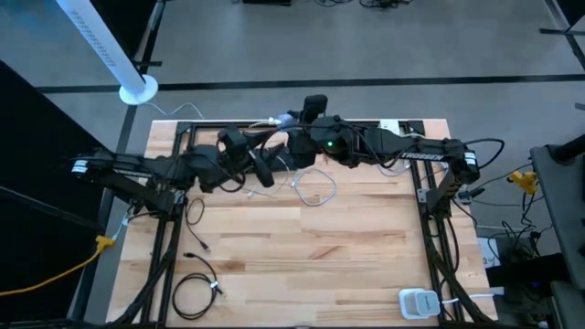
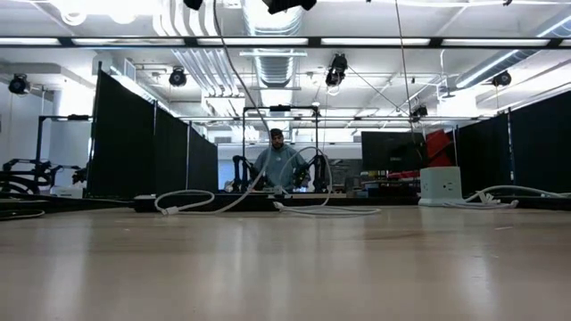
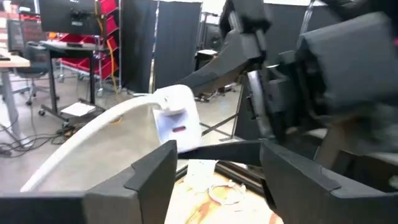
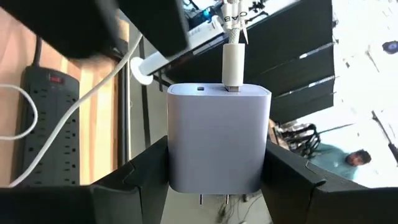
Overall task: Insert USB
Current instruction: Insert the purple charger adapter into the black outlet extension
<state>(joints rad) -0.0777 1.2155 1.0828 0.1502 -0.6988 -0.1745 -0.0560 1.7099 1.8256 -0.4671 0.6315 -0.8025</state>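
Both arms reach in from the sides of the table and meet above the middle of its far edge, the left gripper level with its fingers spread apart and nothing between them. The right gripper is clamped on a white charger block, held up off the table, with a white USB plug seated in one of its two ports and the cable arcing away just in front of the left gripper. A black power strip lies on the table beside them.

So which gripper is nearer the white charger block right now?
Right. The right gripper is clamped on the charger block; the left gripper stands open just beside it.
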